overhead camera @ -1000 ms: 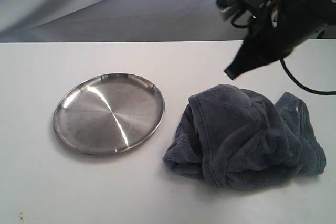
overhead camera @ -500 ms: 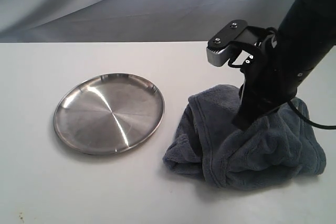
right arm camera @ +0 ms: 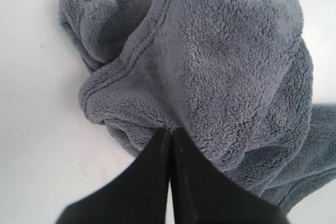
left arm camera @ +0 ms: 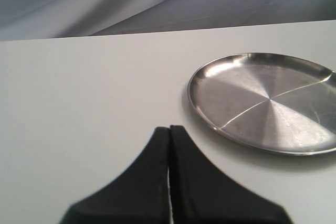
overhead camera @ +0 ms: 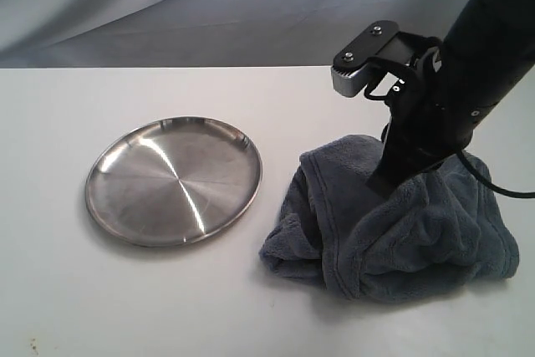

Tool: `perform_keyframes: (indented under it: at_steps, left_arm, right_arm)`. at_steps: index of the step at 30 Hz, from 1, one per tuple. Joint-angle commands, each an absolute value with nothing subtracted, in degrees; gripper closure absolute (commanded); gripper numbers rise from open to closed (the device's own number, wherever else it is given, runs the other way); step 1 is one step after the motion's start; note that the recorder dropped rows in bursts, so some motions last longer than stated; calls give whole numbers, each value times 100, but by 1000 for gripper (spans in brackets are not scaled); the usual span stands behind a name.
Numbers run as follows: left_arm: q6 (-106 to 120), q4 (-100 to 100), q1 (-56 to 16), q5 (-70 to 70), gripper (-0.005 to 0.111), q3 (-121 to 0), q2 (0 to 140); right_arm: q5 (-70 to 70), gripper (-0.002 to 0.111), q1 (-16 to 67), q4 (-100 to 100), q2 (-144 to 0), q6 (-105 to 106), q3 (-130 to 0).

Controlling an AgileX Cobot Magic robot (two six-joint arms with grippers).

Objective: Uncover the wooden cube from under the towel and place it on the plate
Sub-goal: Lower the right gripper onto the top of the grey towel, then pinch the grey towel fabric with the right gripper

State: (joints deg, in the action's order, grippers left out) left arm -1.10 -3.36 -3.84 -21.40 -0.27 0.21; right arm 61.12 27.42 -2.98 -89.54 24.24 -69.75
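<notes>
White tabletop point(overhead camera: 167, 307), grey-blue draped cloth backdrop point(overhead camera: 167, 6) behind.

The plate point(overhead camera: 174, 181) sits left of centre, flat, nothing on it. The towel point(overhead camera: 418, 240) lies heaped in thick folds to the plate's right, near it but apart.

The wooden cube shows in no view; any spot under the heap is hidden.

Right gripper point(overhead camera: 379, 187) angles down from the upper right. Its jaws are pressed together to a thin seam, tips above the towel. No cloth is caught between them.

Left gripper point(left arm camera: 169, 128) is over bare tabletop beside the plate, jaws closed tight and holding nothing.
</notes>
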Motion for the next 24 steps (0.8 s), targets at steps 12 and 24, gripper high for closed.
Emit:
perform_keyframes:
  at_steps: [12,24]
  left_arm:
    - [-138,-322,-396,-2072,107,0,0]
    - [-138,-322,-396,-2072,107,0,0]
  right_arm:
    - [6076,3,2742,433,-8909,2221,-7014]
    - [5779,3,2742,433,-9098,2046,-7014]
